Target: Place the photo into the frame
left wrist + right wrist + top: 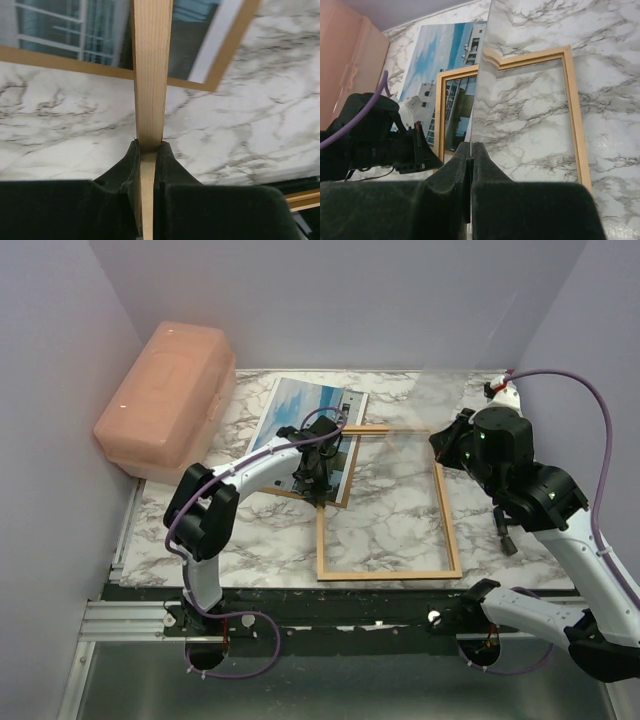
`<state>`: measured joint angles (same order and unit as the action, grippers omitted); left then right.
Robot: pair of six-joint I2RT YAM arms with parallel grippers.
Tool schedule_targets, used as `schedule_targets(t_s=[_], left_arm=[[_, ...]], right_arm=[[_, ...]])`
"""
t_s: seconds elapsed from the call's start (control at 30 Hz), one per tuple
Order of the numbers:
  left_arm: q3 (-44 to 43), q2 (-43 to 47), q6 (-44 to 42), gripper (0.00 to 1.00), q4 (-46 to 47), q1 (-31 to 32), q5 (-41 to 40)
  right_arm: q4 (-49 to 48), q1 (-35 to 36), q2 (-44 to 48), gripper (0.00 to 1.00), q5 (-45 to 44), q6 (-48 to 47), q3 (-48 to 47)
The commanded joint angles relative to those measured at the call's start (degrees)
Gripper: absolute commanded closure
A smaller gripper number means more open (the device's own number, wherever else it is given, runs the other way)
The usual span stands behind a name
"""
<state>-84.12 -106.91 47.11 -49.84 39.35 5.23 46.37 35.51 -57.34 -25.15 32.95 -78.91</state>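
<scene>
Two grippers are seen closed, each on a different item. The left gripper [148, 146] is clamped on the left rail of the frame [390, 573], with the black fingers [127, 162] pressed against both sides of the pale wood. The right gripper [471, 146] is shut on the edge of a thin clear pane [487, 110], which is held tilted over the far part of the frame; the marble and the wooden rail are seen shifted through it.

The frame is held just above the marble table [250, 540], right of centre, with bare marble showing inside it. The photo [300, 415], a white building against blue sky, is placed face up at the far left of the frame, resting on a brown backing board [60, 63] whose edge shows past the white border. The photo's near right corner is crossed by the gripped rail. A pink plastic box [165, 390] is set at the far left, just beside the photo.
</scene>
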Motion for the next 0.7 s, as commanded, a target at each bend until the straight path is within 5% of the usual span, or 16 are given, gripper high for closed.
schedule_targets(t_s=[0.0, 0.2, 0.33, 0.4, 0.53, 0.67], left_arm=[[5.38, 5.17, -2.79, 1.0, 1.04, -1.37, -2.52], [10.54, 4.97, -2.86, 1.0, 1.35, -2.51, -5.48], [10.85, 3.82, -3.06, 0.88, 0.53, -2.54, -7.58], [10.71, 4.6, -3.31, 0.77, 0.35, -2.74, -7.74], [11.71, 8.04, -3.7, 0.34, 0.7, -3.14, -7.22], [14.07, 14.55, -4.16, 0.26, 1.94, -3.48, -6.82]], right_arm=[[-4.69, -0.1, -0.39, 1.0, 5.74, 0.36, 1.27], [-6.27, -0.11, 0.04, 1.0, 8.09, 1.25, 4.07], [-6.47, -0.09, 0.13, 1.0, 9.71, 1.47, 5.06], [-6.76, -0.09, 0.3, 1.0, 10.64, 1.76, 5.67], [-7.65, -0.09, 0.07, 1.0, 14.41, 2.42, 6.57], [-8.89, -0.09, -0.12, 1.0, 18.72, 3.06, 7.31]])
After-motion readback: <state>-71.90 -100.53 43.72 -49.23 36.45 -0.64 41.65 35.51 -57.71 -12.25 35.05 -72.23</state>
